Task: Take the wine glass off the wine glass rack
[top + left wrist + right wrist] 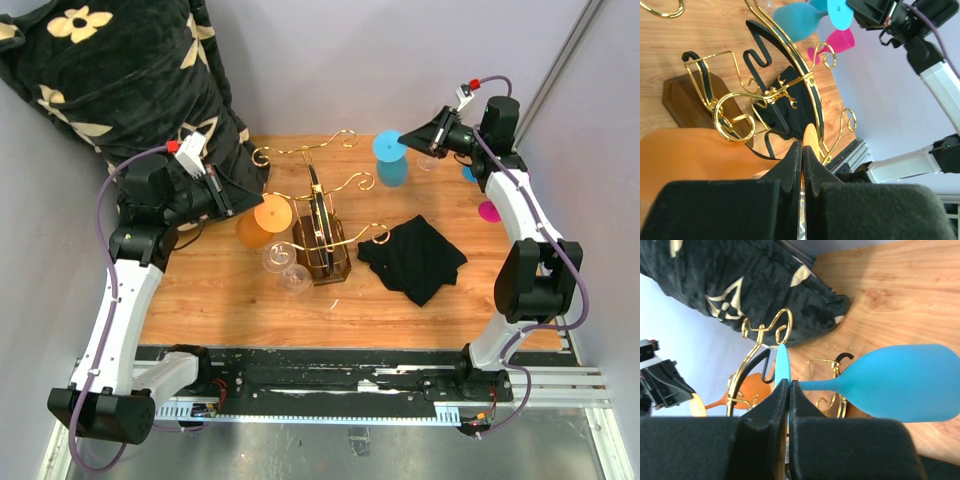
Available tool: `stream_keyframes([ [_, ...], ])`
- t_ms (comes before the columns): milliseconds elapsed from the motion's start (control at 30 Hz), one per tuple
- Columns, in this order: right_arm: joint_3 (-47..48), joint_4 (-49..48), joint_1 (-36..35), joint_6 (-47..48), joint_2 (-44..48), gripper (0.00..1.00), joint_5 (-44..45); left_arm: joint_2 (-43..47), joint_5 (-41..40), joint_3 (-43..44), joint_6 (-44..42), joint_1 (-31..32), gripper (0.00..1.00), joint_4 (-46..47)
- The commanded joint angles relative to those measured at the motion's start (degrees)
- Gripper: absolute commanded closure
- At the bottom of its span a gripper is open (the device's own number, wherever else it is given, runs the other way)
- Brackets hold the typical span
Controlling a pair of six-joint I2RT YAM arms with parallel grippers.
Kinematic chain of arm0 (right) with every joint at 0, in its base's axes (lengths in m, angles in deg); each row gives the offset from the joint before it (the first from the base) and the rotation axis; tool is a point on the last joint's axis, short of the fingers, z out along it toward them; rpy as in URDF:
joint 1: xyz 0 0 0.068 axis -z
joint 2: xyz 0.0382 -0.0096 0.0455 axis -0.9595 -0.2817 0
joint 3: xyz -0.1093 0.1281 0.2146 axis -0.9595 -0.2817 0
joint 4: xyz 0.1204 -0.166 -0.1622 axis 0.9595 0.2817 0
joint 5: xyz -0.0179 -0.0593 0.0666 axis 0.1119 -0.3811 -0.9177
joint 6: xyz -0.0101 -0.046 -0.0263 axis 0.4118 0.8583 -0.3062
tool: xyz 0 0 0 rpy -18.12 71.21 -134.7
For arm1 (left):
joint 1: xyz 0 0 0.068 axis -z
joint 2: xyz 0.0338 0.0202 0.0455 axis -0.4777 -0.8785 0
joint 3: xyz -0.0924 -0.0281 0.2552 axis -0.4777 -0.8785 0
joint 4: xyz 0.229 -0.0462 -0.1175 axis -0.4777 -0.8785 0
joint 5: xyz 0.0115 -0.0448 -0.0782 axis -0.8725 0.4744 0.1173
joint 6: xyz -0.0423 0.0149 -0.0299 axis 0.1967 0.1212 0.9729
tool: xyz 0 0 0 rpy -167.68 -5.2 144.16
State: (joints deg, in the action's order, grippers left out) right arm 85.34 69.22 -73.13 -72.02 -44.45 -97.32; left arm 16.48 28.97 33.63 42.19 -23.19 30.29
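The gold wire wine glass rack (pixel 322 210) stands mid-table on its dark wooden base (pixel 328 268). My left gripper (pixel 236 200) is shut on the foot of an orange wine glass (pixel 270 215), held upside down just left of the rack. In the left wrist view the jaws (pixel 802 145) pinch the orange foot (pixel 811 137), with the bowl (pixel 700 160) at the left. My right gripper (pixel 405 140) is shut on the foot of a blue wine glass (pixel 390 160), held apart from the rack at the back right. In the right wrist view the jaws (pixel 790 382) pinch the foot and the bowl (pixel 905 382) points right.
Two clear glasses (pixel 285 266) sit at the rack's front left. A black cloth (pixel 415 258) lies right of the rack. A pink glass (pixel 488 211) and another blue one (pixel 468 173) are by the right arm. A black flowered pillow (pixel 120 70) fills the back left corner.
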Motion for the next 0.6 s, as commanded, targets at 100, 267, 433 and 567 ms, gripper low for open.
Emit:
stream_keyframes([
  [100,11.36,28.56,1.68,34.60,-0.45,0.99,11.99,0.47,-1.85,3.62,-5.78,0.11,0.99,-6.45],
  [267,13.98,36.95,1.09,47.88,-1.44,0.99,27.37,0.29,-0.28,3.87,-5.05,0.11,0.99,-5.59],
  [433,7.78,30.62,-3.66,57.42,-0.09,0.99,41.74,-0.38,0.96,3.85,-4.26,0.11,0.99,-4.05],
  [567,6.56,28.65,-9.51,67.81,-3.43,0.99,54.43,-0.65,2.22,4.86,-3.62,0.11,0.99,-3.60],
])
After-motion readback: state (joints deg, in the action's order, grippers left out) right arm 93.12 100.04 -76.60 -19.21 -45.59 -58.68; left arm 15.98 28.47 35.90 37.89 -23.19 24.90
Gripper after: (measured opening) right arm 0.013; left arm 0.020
